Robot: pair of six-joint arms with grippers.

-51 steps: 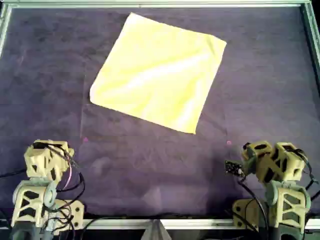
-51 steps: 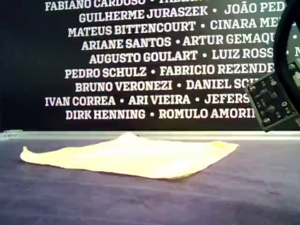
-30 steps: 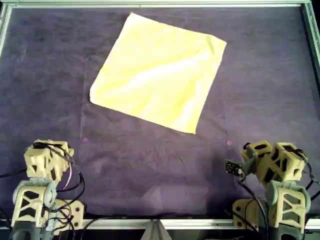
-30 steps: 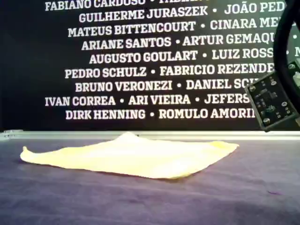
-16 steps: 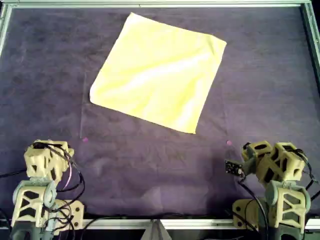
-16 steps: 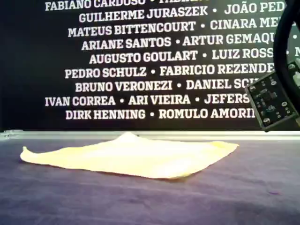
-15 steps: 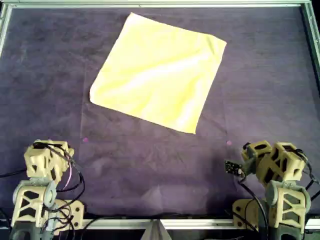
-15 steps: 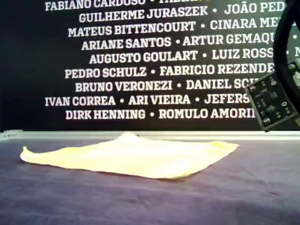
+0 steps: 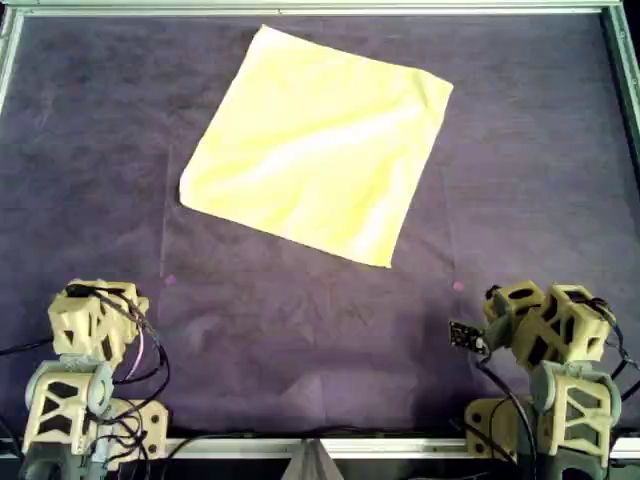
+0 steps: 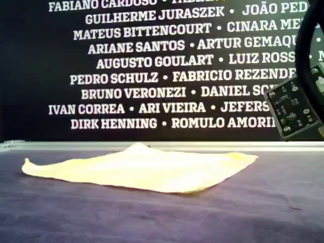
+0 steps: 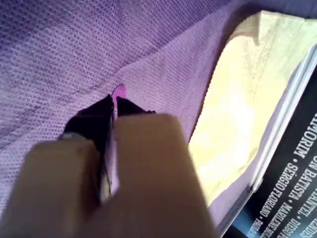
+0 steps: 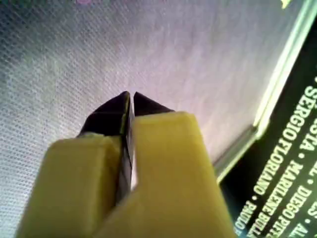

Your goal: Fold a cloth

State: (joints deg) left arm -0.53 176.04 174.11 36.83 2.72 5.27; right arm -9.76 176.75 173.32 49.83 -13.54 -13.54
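closed down tight, my first claw (image 11: 115,101) has its two dark tips pressed together with only a thin slit between them, and it holds nothing; it hangs over bare purple table (image 9: 300,330) with a small pink mark (image 11: 119,90) just past the tips. my second claw (image 12: 130,99) is likewise pinched closed and empty, also over bare table. the wrist views do not let me say which of the two beige arms in the overhead view carries which claw: one arm (image 9: 90,330) sits at the near left corner and the other arm (image 9: 545,330) at the near right corner, both well apart from the cloth (image 9: 315,145). the cloth is a pale yellow, plain square of thin soft fabric, spread open in a single layer and turned like a diamond, so that one corner points toward the far rail (image 9: 300,8) and another toward the near side. it lies on the far half of the table, slightly left of centre in the overhead view. faint creases run across it, and a paler band crosses its middle where the light catches a soft ripple. from the exterior view the cloth (image 10: 147,169) lies nearly flat, with a low hump at its far corner and its left tip curled up a little. a second pink mark (image 9: 457,286) sits near the right arm. behind the rail stands a black wall (image 10: 152,61) printed with white names, and a small circuit board (image 10: 293,109) shows at the exterior view's right.
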